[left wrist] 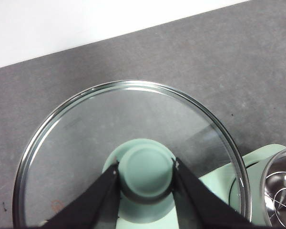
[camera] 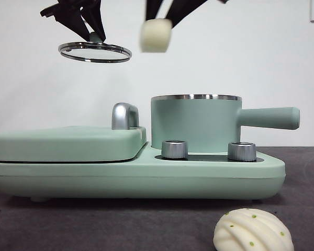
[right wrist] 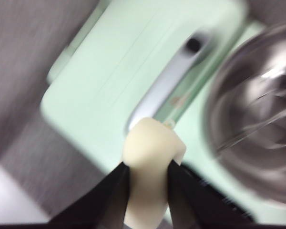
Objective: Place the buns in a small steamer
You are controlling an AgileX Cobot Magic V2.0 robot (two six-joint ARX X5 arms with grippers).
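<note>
The small steamer [camera: 196, 123], a mint-green pot with a steel rim and a long side handle, stands lidless on the cooker base; its steel inside shows as a blur in the right wrist view [right wrist: 257, 138]. My right gripper [camera: 159, 23] is shut on the smooth cream bun [camera: 156, 35] [right wrist: 150, 167], high in the air, above and left of the pot. My left gripper [camera: 96, 37] is shut on the green knob [left wrist: 147, 171] of the glass lid [camera: 94, 52] [left wrist: 86, 143], held high at the left. The ridged bun with green dots [camera: 253, 231] lies on the table in front.
A flat mint-green griddle [camera: 68, 142] with a chrome handle [camera: 124, 115] fills the left half of the cooker base [camera: 141, 180]. Two steel dials [camera: 175, 149] sit in front of the pot. The dark tabletop [camera: 120, 225] stretches along the front.
</note>
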